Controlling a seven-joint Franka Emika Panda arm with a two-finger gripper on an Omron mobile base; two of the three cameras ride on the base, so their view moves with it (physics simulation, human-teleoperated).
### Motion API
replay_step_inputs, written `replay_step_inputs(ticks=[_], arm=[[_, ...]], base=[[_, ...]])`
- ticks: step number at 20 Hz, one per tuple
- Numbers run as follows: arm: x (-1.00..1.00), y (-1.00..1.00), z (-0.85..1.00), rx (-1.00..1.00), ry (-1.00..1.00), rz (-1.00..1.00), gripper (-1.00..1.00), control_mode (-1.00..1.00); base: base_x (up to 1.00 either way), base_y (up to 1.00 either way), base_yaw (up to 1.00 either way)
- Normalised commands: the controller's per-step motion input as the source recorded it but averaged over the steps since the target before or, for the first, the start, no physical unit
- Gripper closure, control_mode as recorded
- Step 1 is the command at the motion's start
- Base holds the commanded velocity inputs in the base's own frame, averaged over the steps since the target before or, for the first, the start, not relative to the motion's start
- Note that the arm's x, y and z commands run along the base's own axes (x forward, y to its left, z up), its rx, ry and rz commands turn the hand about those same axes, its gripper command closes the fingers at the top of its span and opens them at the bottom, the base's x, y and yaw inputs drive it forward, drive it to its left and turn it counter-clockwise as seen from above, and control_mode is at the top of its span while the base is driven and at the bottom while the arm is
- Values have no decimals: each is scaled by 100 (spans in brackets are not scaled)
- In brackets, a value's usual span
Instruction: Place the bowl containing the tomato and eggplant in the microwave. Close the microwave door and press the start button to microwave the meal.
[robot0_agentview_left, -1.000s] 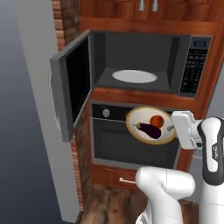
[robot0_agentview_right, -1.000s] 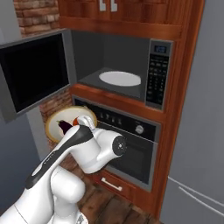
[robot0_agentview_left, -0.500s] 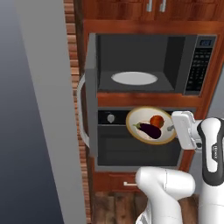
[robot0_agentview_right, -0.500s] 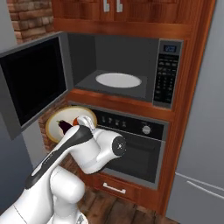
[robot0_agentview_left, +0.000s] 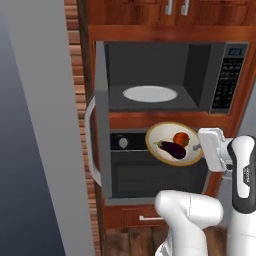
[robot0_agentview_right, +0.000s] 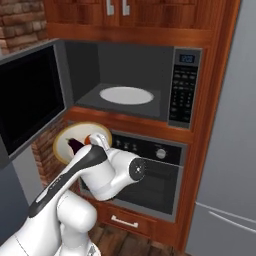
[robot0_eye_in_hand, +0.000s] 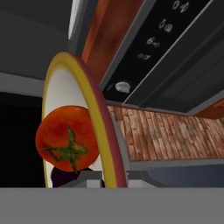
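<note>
Wooden cabinetry is framing the built-in microwave (robot0_agentview_left: 170, 75), whose dark cavity is gaping open with its white turntable (robot0_agentview_left: 150, 93) bare, above a wider oven (robot0_agentview_left: 150, 165).

Just below the cavity floor and in front of the oven's control strip, the gripper (robot0_agentview_left: 200, 146) is clamping the rim of the bowl (robot0_agentview_left: 165, 135); the fingers themselves are showing in the hand view, with the bowl hanging steeply tilted off the hand. From the gripper, the bowl is reaching out toward the hinge side, with the tomato (robot0_agentview_left: 181, 139) sitting close to the hand and the eggplant (robot0_agentview_left: 172, 149) lying just beyond and beside it, its long axis running roughly along the bowl's width.

The cavity is lying above and ahead of the gripper, so the coming move probably needs a lift before a push inward.

The microwave door (robot0_agentview_left: 101, 112) is standing swung out, edge-on to the left base camera. Against the earlier frames, the whole scene is shifting sideways and growing larger, which is the base driving; the bowl is keeping its place beside the hand.
</note>
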Motion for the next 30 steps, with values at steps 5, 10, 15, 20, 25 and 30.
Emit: replay_step_inputs(ticks=[5, 10, 15, 20, 25, 30], arm=[[0, 0, 0, 0, 0, 0, 100, 100], [0, 0, 0, 0, 0, 0, 100, 100], [0, 0, 0, 0, 0, 0, 100, 100], [0, 0, 0, 0, 0, 0, 100, 100], [0, 0, 0, 0, 0, 0, 100, 100], [0, 0, 0, 0, 0, 0, 100, 100]], base=[[37, 3, -5], [29, 16, -8], [41, 12, -7], [26, 18, -2], [13, 31, 0], [25, 28, 1]])
